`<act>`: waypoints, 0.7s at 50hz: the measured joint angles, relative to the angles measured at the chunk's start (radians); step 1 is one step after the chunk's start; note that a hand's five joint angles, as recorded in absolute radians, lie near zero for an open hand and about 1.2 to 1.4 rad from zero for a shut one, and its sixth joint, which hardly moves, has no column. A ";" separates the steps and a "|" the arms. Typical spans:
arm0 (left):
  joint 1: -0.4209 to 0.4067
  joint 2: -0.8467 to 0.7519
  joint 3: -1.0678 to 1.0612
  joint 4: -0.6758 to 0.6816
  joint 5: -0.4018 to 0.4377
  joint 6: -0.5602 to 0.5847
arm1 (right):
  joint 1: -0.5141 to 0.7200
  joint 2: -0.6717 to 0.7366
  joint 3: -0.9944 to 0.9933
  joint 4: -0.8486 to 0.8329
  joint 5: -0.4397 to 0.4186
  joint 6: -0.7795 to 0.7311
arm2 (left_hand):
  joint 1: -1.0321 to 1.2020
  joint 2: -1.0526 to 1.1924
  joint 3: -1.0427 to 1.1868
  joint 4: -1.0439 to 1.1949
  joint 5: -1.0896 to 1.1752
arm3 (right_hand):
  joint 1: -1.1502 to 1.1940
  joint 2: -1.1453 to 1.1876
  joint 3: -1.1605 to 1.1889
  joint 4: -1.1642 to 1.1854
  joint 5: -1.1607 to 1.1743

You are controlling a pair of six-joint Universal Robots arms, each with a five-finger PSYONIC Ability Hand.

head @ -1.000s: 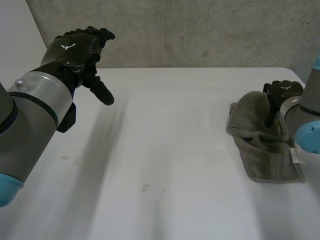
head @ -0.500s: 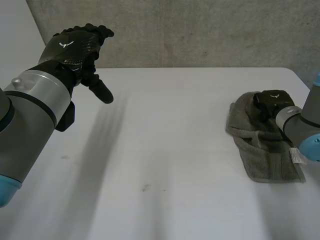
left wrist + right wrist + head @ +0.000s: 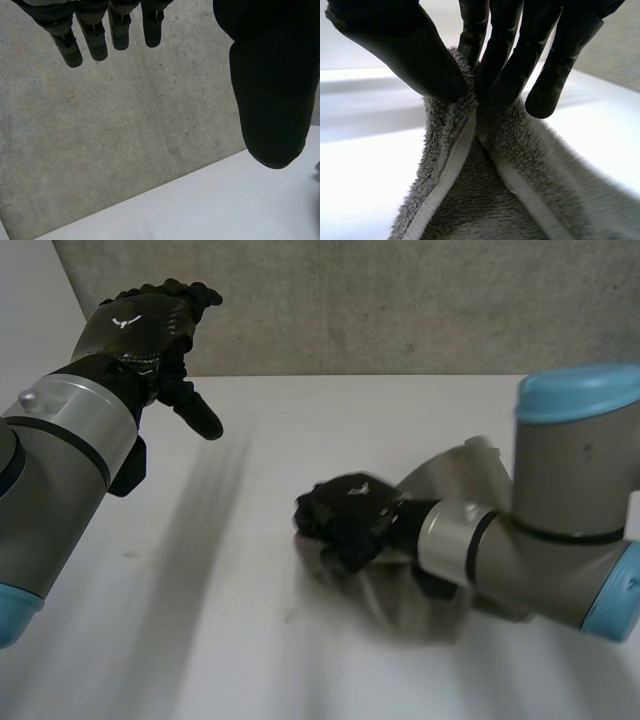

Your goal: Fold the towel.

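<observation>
The grey towel point(image 3: 420, 590) trails across the white table point(image 3: 300, 440) near its middle, stretched out behind my right hand point(image 3: 345, 515). That hand pinches the towel's hemmed edge point(image 3: 455, 150) between thumb point(image 3: 405, 55) and fingers point(image 3: 505, 70), so it is shut on the cloth. My left hand point(image 3: 150, 330) hangs high above the table's far left with straight, spread fingers point(image 3: 95, 40) and thumb point(image 3: 272, 100), holding nothing.
A concrete wall point(image 3: 400, 300) runs behind the table's far edge. My right arm point(image 3: 560, 530) reaches across the table's right side, over the spot where the towel lay before.
My right hand closed on the towel at the right edge and has dragged it leftward to the table's middle. The left hand has barely moved.
</observation>
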 measured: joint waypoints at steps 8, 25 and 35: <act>0.000 -0.001 -0.001 0.005 0.000 0.000 | 0.046 0.027 0.002 0.001 0.013 -0.002 | 0.000 0.000 0.000 0.000 0.000 | -0.667 -0.676 -0.667 -0.669 -0.694; -0.020 -0.052 -0.031 0.003 -0.002 -0.002 | -0.203 -0.104 -0.062 0.019 0.302 -0.004 | 0.000 0.000 0.000 0.000 0.000 | -1.093 -1.073 -1.086 -1.081 -1.098; -0.091 -0.122 -0.162 0.000 -0.008 -0.074 | -0.279 -0.116 0.157 -0.007 0.292 -0.193 | 0.000 0.000 0.000 0.000 0.000 | -1.093 -1.073 -1.086 -1.081 -1.098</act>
